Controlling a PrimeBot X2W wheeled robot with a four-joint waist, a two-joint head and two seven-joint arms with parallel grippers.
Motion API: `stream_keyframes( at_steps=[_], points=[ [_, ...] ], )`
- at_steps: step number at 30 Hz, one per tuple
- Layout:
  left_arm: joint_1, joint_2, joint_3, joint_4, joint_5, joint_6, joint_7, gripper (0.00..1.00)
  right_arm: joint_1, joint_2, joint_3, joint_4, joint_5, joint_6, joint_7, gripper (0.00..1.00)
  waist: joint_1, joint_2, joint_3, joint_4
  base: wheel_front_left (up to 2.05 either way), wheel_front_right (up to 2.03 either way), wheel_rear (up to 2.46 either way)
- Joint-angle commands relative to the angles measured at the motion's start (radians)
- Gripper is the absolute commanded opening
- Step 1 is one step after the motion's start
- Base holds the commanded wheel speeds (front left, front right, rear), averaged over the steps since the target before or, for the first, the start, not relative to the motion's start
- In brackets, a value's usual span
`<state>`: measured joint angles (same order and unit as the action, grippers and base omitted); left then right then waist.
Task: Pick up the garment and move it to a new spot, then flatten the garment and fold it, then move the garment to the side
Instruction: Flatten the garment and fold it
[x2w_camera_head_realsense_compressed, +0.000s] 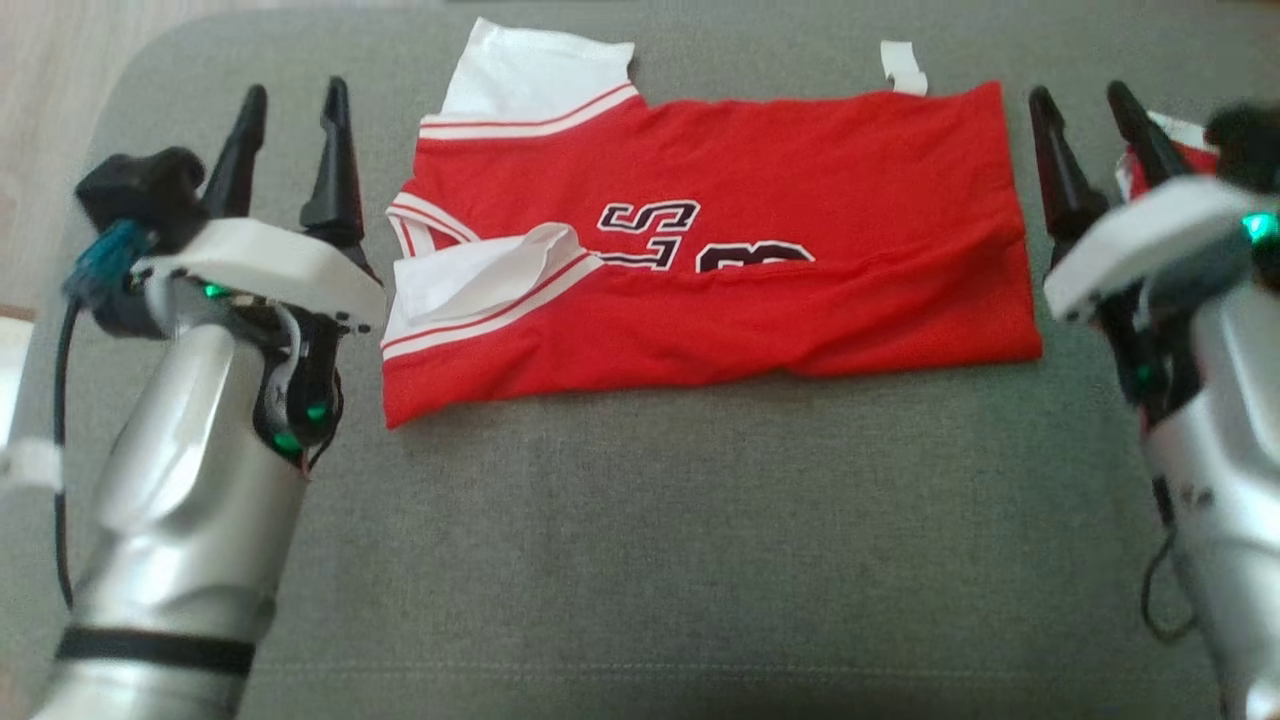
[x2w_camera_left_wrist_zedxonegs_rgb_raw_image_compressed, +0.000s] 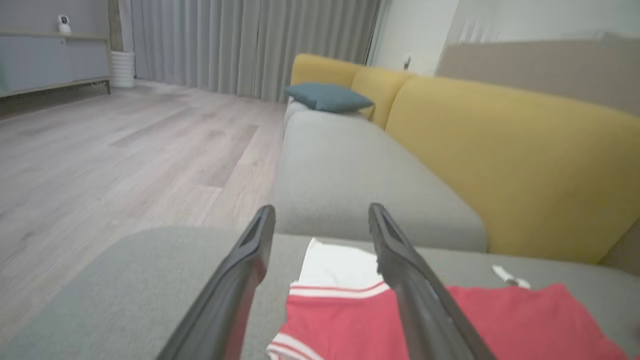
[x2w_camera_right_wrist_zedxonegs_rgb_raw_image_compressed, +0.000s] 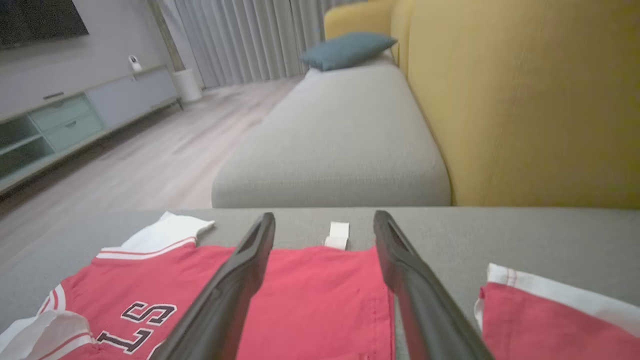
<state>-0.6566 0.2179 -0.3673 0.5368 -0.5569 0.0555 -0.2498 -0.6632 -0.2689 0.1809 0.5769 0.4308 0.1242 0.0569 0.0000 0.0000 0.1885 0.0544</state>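
Note:
The garment (x2w_camera_head_realsense_compressed: 720, 250), a red jersey with white trim and dark lettering, lies folded into a wide band across the far half of the grey cushion (x2w_camera_head_realsense_compressed: 640, 520). My left gripper (x2w_camera_head_realsense_compressed: 295, 92) stands open just off its left, sleeve end, with nothing between the fingers. My right gripper (x2w_camera_head_realsense_compressed: 1079, 92) is open too, just past the garment's right edge and holding nothing. The left wrist view has the garment (x2w_camera_left_wrist_zedxonegs_rgb_raw_image_compressed: 500, 320) low and right of the open left gripper (x2w_camera_left_wrist_zedxonegs_rgb_raw_image_compressed: 321, 210). From the right wrist, the garment (x2w_camera_right_wrist_zedxonegs_rgb_raw_image_compressed: 320, 290) spreads under the open right gripper (x2w_camera_right_wrist_zedxonegs_rgb_raw_image_compressed: 324, 216).
Another red and white piece of cloth (x2w_camera_head_realsense_compressed: 1165, 135) lies right of my right gripper, seen also as red cloth (x2w_camera_right_wrist_zedxonegs_rgb_raw_image_compressed: 550, 320). A yellow sofa back (x2w_camera_right_wrist_zedxonegs_rgb_raw_image_compressed: 525, 100) runs along the right side. A blue pillow (x2w_camera_right_wrist_zedxonegs_rgb_raw_image_compressed: 347, 49) rests on the further seat. Wooden floor (x2w_camera_left_wrist_zedxonegs_rgb_raw_image_compressed: 125, 150) lies to the left.

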Motion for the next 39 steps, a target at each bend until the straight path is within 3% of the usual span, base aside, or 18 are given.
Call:
stream_keyframes(
  at_steps=[1, 7, 14, 24, 31, 39],
  points=[
    [0.021, 0.011, 0.074, -0.088, 0.021, 0.024, -0.011, 1.0, 0.037, -0.012, 0.029, -0.058, -0.015, 0.007, -0.064, 1.0, 0.0, 0.0, -0.024, -0.003, 0.0, 0.0, 0.0],
    [0.212, -0.065, 0.17, -0.282, 0.122, 0.065, -0.012, 1.0, 0.189, 0.014, 0.011, -0.139, -0.058, 0.007, -0.225, 1.0, 0.0, 0.0, -0.08, -0.01, 0.0, 0.0, 0.0],
    [0.394, -0.13, 0.175, -0.337, 0.204, 0.072, -0.012, 1.0, 0.345, 0.083, -0.053, -0.203, -0.13, 0.007, -0.249, 1.0, 0.0, 0.0, -0.125, -0.018, 0.0, 0.0, 0.0],
    [0.402, -0.127, 0.14, -0.215, 0.27, 0.068, -0.006, 1.0, 0.399, 0.125, -0.098, -0.291, -0.191, 0.007, -0.206, 1.0, 0.0, 0.0, -0.102, -0.042, 0.0, 0.0, 0.0],
    [0.34, -0.079, 0.129, -0.047, 0.32, 0.115, 0.082, 1.0, 0.397, 0.134, -0.097, -0.341, -0.202, 0.007, -0.173, 1.0, 0.0, 0.0, -0.071, -0.073, 0.0, 0.0, 0.0],
    [0.273, -0.037, 0.123, 0.118, 0.326, 0.111, 0.157, 1.0, 0.39, 0.139, -0.09, -0.379, -0.21, 0.007, -0.152, 1.0, 0.0, 0.0, -0.028, -0.105, 0.0, 0.0, 0.0]
  ],
)
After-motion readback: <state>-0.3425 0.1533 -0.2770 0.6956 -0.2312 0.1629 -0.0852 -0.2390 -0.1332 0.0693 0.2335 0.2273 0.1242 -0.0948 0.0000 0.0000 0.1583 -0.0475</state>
